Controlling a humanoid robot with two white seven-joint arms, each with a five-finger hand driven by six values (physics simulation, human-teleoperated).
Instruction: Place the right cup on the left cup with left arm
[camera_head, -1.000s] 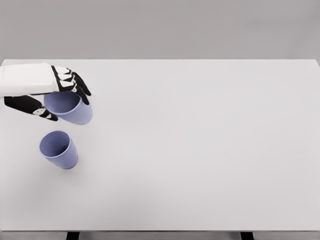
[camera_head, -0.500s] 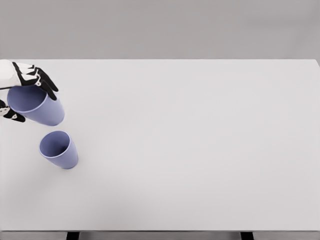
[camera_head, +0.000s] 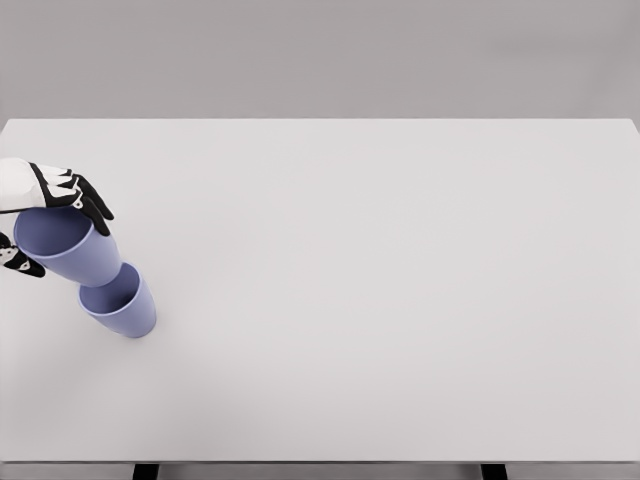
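A blue-violet cup (camera_head: 125, 305) stands upright on the white table (camera_head: 380, 280) near its left side. My left hand (camera_head: 45, 215) comes in from the left edge, shut on a second blue-violet cup (camera_head: 68, 245). That held cup is tilted, and its base reaches the far-left rim of the standing cup. Black fingers (camera_head: 85, 195) wrap over the held cup's far rim, and the thumb (camera_head: 20, 260) shows at its near side. The right hand is out of view.
The table's left edge lies just beside the hand and cups. Two dark table legs (camera_head: 145, 471) show under the front edge.
The left hand has carried the held cup left and then down, from above and behind the standing cup until its base meets that cup's rim. The standing cup has not moved.
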